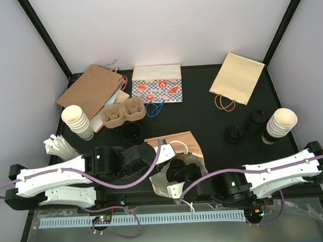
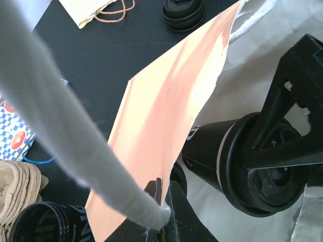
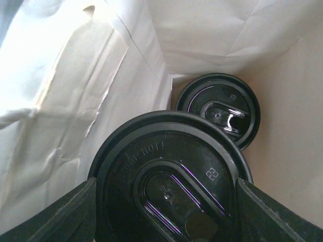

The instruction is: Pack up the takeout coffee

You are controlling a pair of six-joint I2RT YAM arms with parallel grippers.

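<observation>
Right hand (image 3: 161,217) was clamped wide around a lidded black cup (image 3: 166,171), one finger on each side of the lid's rim. The cup was down inside the paper bag (image 3: 75,101), which sat at the middle of the table's near edge. Left hand (image 2: 164,214) was pinched tight on the bag's paper rim, holding the mouth up and open.

Deeper in, against the bag's back wall, sat a second lidded cup (image 3: 218,110), just beyond the held one. So this looked like coffee number two going in. Whether the held cup had reached the bag's floor could not be told.

The next move called for care: ease it down beside the first cup, not onto that lid. Then spread the fingers and back out without dragging the paper wall, with the left hand holding the rim meanwhile.

Out on the table, toward the far left corner, lay the cardboard tray (image 1: 122,113) with no cup in its hollows. An open black cup (image 1: 133,132) stood just beside it.
</observation>
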